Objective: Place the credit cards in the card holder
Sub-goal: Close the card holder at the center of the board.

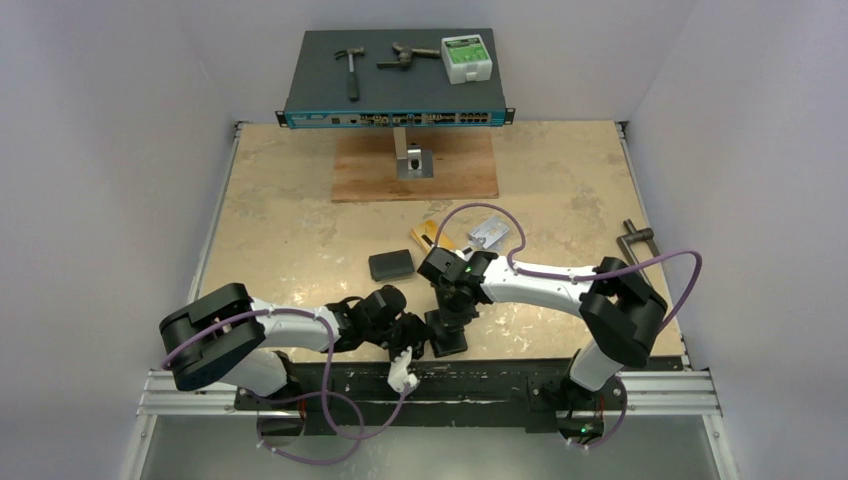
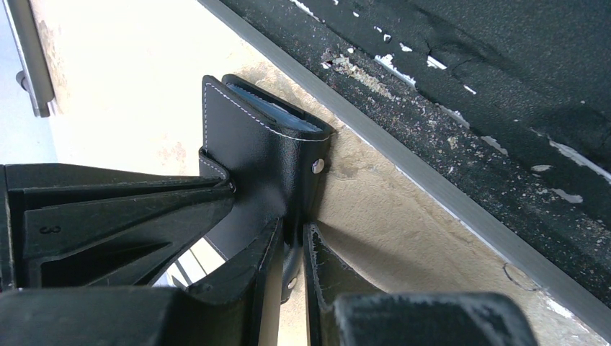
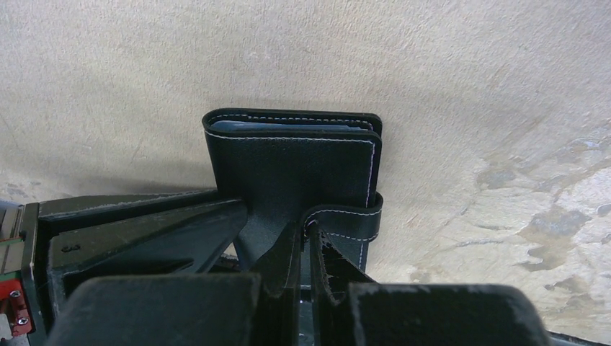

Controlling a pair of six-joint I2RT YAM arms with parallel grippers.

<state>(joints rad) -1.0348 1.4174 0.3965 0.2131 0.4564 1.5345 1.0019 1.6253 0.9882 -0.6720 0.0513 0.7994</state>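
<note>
Holder (image 3: 288,158) folded shut. Left gripper (image 2: 294,234) pinches its cover; right gripper (image 3: 306,234) pinches its tab (image 3: 353,220). Gold card (image 1: 428,236) and silver card (image 1: 492,234) lie beyond the holder, pouch (image 1: 391,264) nearer.

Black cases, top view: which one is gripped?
The folding black leather card holder at the near edge, pinched by left hand and right hand; the plain black rectangular pouch lies free.

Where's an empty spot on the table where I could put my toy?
Bare table lies between the left edge and the black pouch. More lies between the silver card and the metal crank. The front middle is crowded: the left gripper and right gripper both pinch the card holder there.
</note>
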